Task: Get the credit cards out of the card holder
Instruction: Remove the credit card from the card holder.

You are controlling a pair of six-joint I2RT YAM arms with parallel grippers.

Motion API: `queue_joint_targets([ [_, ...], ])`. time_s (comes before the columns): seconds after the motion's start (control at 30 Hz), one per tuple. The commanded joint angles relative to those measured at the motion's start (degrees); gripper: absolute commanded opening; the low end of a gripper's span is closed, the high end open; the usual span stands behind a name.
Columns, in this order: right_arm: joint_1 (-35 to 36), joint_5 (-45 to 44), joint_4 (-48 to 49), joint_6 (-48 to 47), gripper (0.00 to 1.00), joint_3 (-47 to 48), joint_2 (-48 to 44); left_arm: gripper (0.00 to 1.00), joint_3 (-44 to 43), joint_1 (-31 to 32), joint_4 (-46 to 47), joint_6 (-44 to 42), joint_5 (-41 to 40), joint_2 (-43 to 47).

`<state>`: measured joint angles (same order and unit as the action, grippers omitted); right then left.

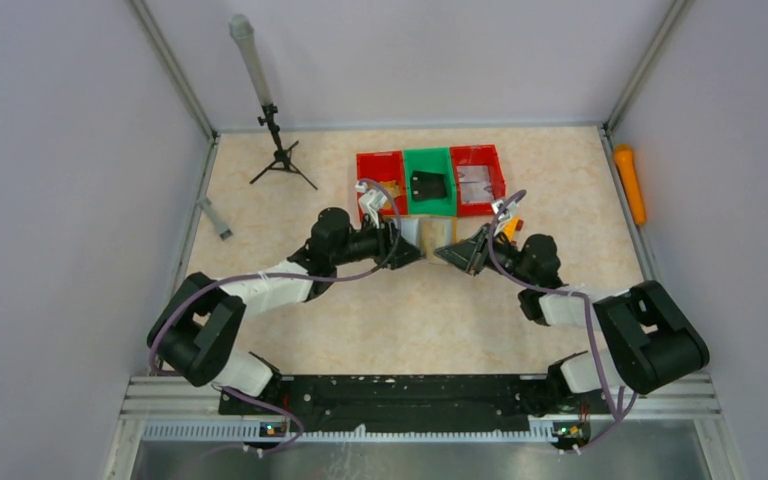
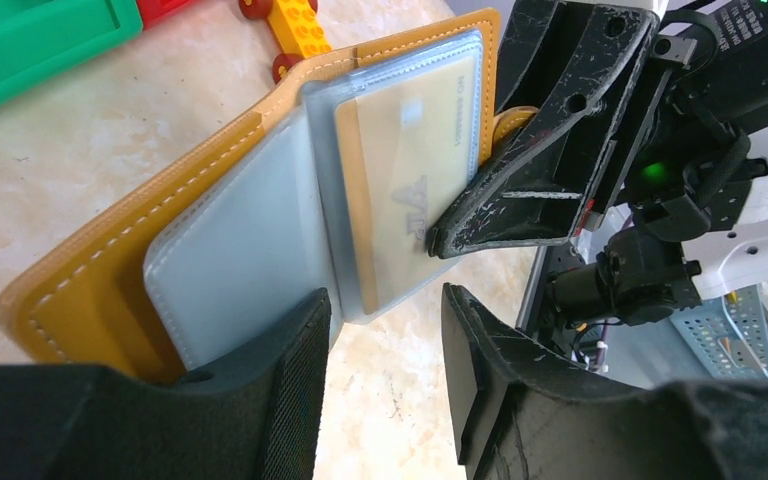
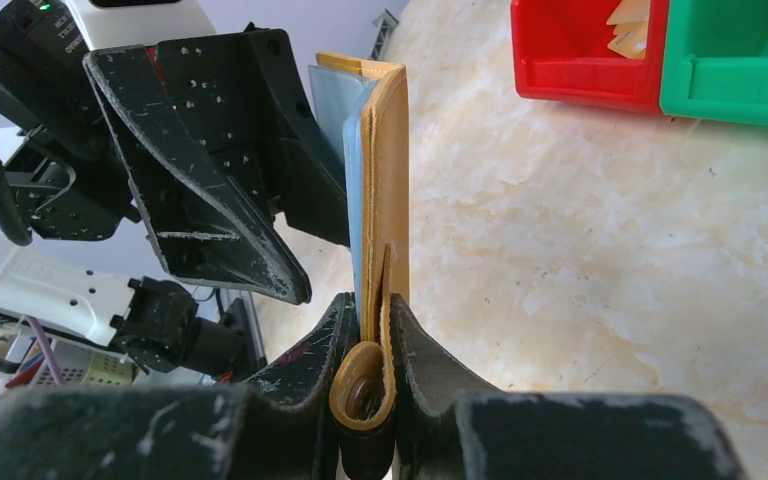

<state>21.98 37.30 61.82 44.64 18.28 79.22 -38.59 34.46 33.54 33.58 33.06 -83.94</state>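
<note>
- A beige credit card (image 2: 410, 160) is seen lodged in a clear sleeve of the opened card holder (image 2: 110, 270), which is held on edge between the two arms, apparently raised off the table (image 1: 410, 320).
- The card holder is clamped at its tab edge by the right gripper (image 3: 370, 315). The left gripper (image 2: 385, 300) is partly open, with the sleeve's lower edge lying in the gap unpinched.
- If sleeve and card are pinched together, the card would probably not be freed, and the holder could be tugged out of the right gripper's narrow hold.
- A slick card face could slip from the pads and be dropped.
- The table is marbled beige; a green bin (image 1: 428, 155) flanked by red bins (image 1: 380, 160) is set behind.
- The space is enclosed by pale grey walls (image 1: 60, 200); a small tripod (image 1: 278, 150) is stood far left.
</note>
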Motion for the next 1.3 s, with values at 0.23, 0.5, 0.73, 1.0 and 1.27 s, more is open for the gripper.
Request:
queue_joint_targets([
  [0.23, 0.08, 4.50, 12.66, 3.64, 0.03, -0.21, 1.30, 0.42, -0.02, -2.32, 6.06, 3.13, 3.26, 0.05],
  [0.5, 0.09, 5.65, 14.28, 4.51, 0.04, 0.00, 2.09, 0.43, 0.33, -2.88, 8.73, 5.87, 4.90, -1.30],
  [0.73, 0.08, 7.63, 20.23, 8.03, 0.04, 0.13, 4.82, 0.32, 0.51, -3.81, 11.04, 7.78, 6.88, -2.03],
  [1.0, 0.59, 8.05, 20.27, 8.05, 0.04, 0.43, 5.03, 0.30, -0.90, -3.78, 14.08, 10.92, 11.17, -5.37],
  [1.27, 1.09, 8.66, 20.43, 8.08, 0.05, 0.77, 5.15, 0.20, -1.64, -3.75, 16.65, 12.88, 13.84, -7.45],
])
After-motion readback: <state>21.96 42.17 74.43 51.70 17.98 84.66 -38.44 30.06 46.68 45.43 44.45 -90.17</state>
